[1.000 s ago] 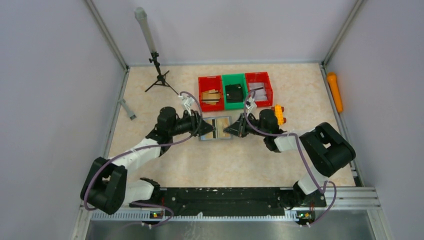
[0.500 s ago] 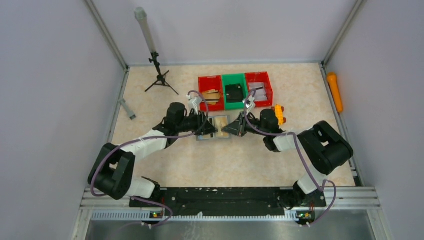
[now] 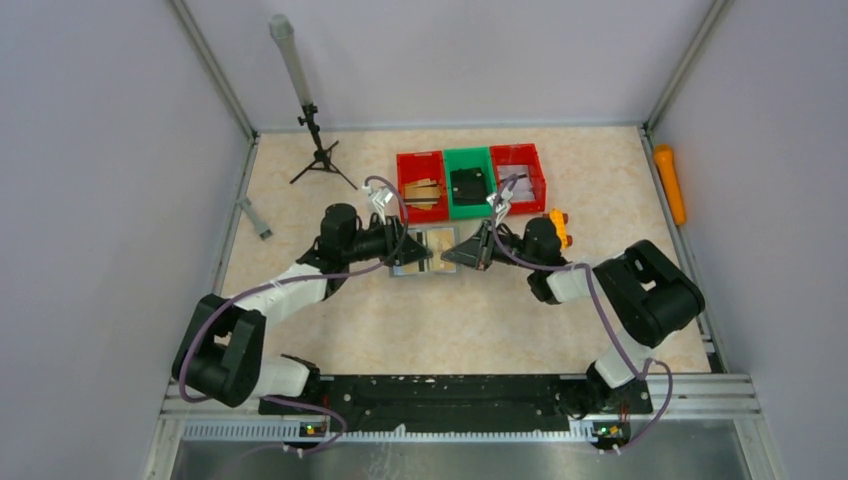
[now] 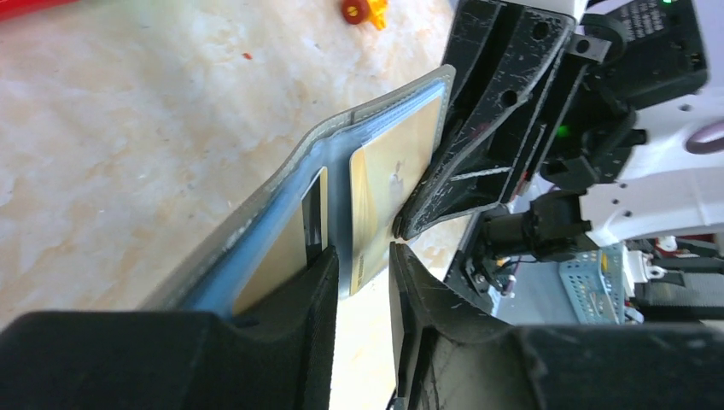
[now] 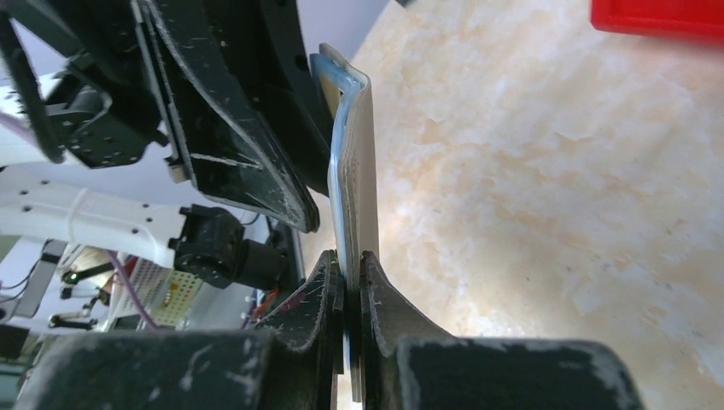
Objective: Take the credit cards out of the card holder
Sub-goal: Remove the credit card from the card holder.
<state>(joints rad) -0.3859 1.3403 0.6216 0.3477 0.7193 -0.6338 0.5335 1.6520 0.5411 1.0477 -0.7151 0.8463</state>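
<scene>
A black tripod (image 3: 318,150) stands near the bench's (image 3: 330,320) far left corner. The left gripper (image 4: 363,278) has narrow jaws about the end of a gold credit card (image 4: 394,184); whether they pinch it I cannot tell. The open card holder (image 3: 425,254) is mid-bench, just before the bins, its flap clamped in the right gripper (image 5: 346,278). The left red bin (image 3: 401,185) holds tan pieces (image 3: 426,190), and the green bin (image 3: 469,155) holds a black box (image 3: 469,186).

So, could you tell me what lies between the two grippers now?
The open card holder spans the gap between the left gripper and right gripper in the top external view; the left wrist view shows a gold credit card in its pocket.
</scene>
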